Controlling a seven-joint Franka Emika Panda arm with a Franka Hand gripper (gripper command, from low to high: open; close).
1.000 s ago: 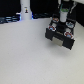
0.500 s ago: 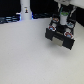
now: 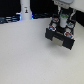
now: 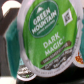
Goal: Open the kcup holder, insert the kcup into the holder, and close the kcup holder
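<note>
I have come down since the earlier frame: I see the gripper (image 3: 63, 20) still directly above the kcup holder (image 3: 61, 35). The wrist view is filled by the kcup (image 4: 47, 31), its green lid close to the camera. The fingers are clamped on it.

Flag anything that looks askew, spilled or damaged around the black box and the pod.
Nothing stands out. The kcup holder sits flat on the white table, with no spill or damage visible. The kcup fills the wrist view, its label intact. The fingers are clamped on the kcup.
</note>
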